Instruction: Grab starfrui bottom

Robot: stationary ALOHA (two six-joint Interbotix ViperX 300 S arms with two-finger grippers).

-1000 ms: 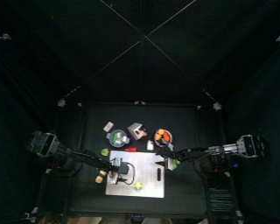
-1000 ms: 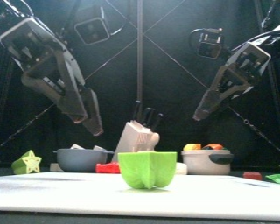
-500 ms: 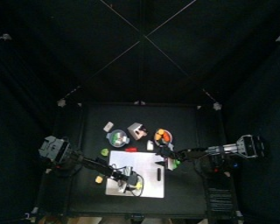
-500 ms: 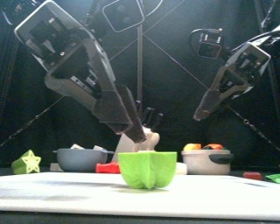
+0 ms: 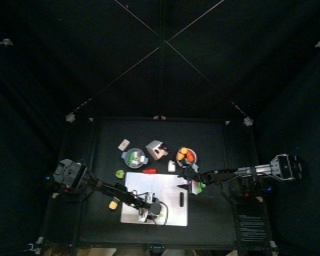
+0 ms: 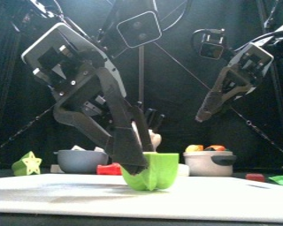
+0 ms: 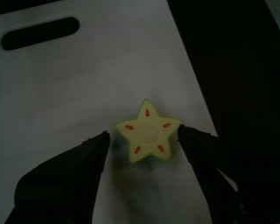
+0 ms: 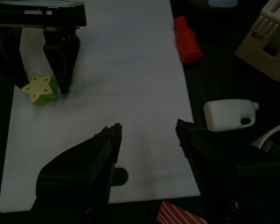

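Writing: none can be read on any item.
Starfrui (image 7: pixel 150 133): on the white board (image 7: pixel 60 96), near its front edge, between the left gripper (image 7: pixel 149 150) jaws.
Left gripper: jaws wide apart, one each side of the starfrui, not yet closed.
Right gripper (image 8: pixel 146 140): jaws apart, empty, raised over the board's right edge.
Room: bare board behind the starfrui.

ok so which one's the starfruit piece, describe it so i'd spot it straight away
Look on the white rectangular cutting board at the table's front. A small yellow-green star-shaped fruit piece stands there between the open left gripper. Its five points and reddish specks are unlike the red piece off the board.
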